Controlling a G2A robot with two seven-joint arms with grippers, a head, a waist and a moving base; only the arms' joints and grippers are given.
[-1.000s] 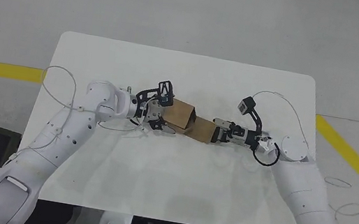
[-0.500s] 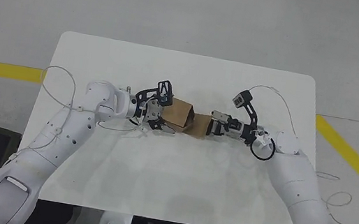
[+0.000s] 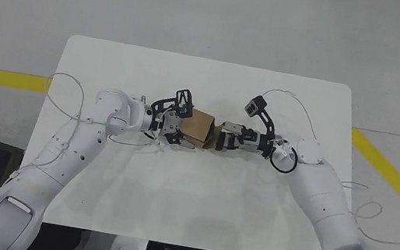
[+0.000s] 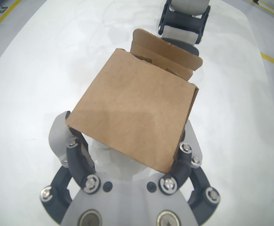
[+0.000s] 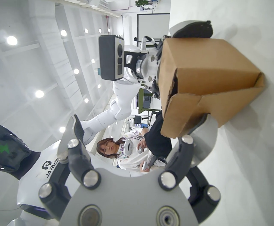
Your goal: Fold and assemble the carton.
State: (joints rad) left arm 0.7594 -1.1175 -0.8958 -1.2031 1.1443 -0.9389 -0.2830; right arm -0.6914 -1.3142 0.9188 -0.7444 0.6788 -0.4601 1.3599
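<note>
Top view: brown carton (image 3: 198,128) lies approx mid-table (image 3: 186,210), a bit nearer the far edge than the near one, its length running toward the table's left and right edges. L claw (image 3: 171,131) is at the carton's left end and R claw (image 3: 221,138) at its right end. The arms come in from opposite sides.

Left wrist view: L claw (image 4: 128,137) is open around the carton's near end, w/ one finger (image 4: 78,145) on each side. At the far end a rounded flap (image 4: 171,53) stands half-folded. R claw (image 4: 182,32) is right behind the flap, touching it.

Right wrist view: R claw (image 5: 141,128) is spread wide, gripping nothing. One finger (image 5: 205,130) sits against the end flap (image 5: 188,113); the other finger is well clear of the carton (image 5: 214,62).
</note>
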